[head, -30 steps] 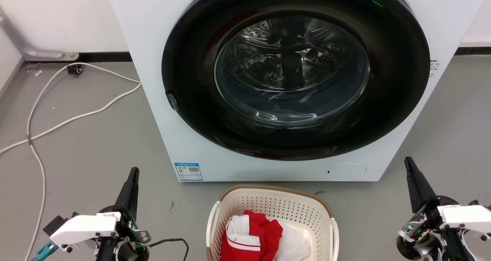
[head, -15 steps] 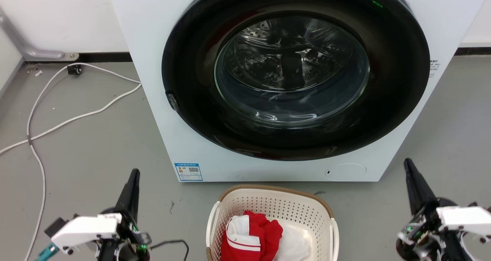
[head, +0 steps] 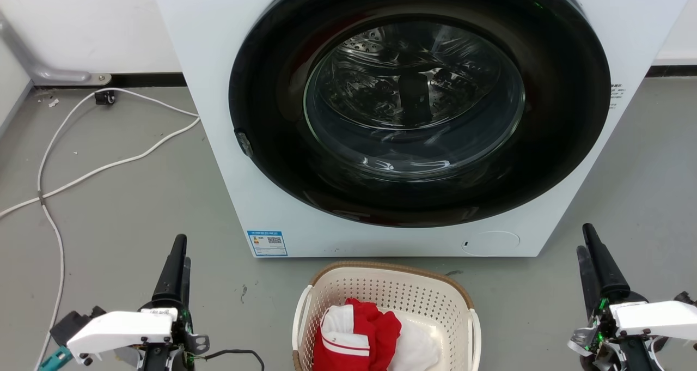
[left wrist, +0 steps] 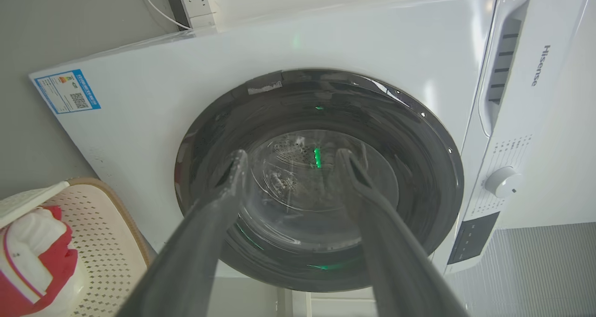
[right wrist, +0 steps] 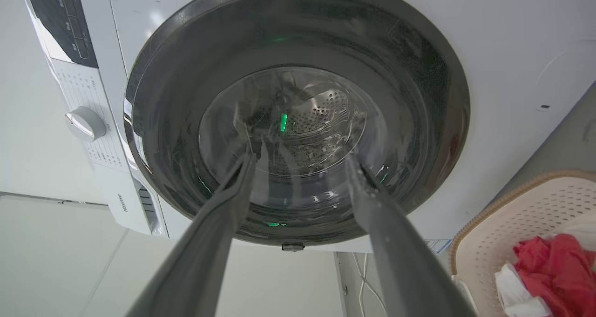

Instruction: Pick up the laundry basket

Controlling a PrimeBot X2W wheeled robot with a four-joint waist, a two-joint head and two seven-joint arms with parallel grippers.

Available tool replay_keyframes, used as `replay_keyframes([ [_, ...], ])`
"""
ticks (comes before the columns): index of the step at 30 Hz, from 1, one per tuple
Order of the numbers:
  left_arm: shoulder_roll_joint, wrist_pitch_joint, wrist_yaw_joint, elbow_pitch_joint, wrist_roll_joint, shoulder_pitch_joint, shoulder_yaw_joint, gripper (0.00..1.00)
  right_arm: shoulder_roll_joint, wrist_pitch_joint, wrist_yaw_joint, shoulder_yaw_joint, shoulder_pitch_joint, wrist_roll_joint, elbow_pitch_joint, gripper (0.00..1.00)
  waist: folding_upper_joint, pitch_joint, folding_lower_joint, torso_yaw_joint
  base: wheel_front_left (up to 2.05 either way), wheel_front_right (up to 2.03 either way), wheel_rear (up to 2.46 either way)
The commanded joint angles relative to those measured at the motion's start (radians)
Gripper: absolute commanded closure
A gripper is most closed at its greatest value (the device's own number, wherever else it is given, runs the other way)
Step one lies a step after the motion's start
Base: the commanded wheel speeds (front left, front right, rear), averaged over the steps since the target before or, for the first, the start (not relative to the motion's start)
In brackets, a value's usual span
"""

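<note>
Left tool (head: 179, 248) stands at the lower left of the head view and right tool (head: 584, 239) at the lower right. Both have their fingers parted and grip nothing. Laundry basket (head: 403, 292) rests on the floor (head: 136, 207) at bottom centre, between the tools and apart from both, just before the washing machine (head: 326, 240). Red and white clothes (head: 354, 333) lie inside.

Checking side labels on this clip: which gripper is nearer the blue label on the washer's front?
Left. The left gripper is close on the left of the blue label; the right gripper is past the far lower corner of the washing machine.
</note>
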Motion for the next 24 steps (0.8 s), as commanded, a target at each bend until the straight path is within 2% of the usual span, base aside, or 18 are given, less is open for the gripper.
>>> replay_keyframes([
  [1,0.003,-0.014,0.009,-0.038,0.059,-0.014,0.001,0.0,-0.003,-0.014,0.0,0.002,-0.007,-0.066,-0.039,0.0,0.0,0.001,0.0,0.0,0.0,0.0,0.0],
  [9,0.003,-0.049,0.052,-0.091,0.242,-0.001,-0.025,0.0,-0.003,-0.05,0.0,0.024,0.009,-0.279,-0.102,0.0,0.0,0.004,0.0,-0.002,0.0,0.0,0.0],
  [24,0.004,-0.108,0.085,-0.151,0.522,0.019,-0.068,0.0,-0.004,-0.108,0.0,0.059,0.039,-0.602,-0.163,0.0,0.0,0.007,0.0,0.0,0.0,0.0,0.0],
])
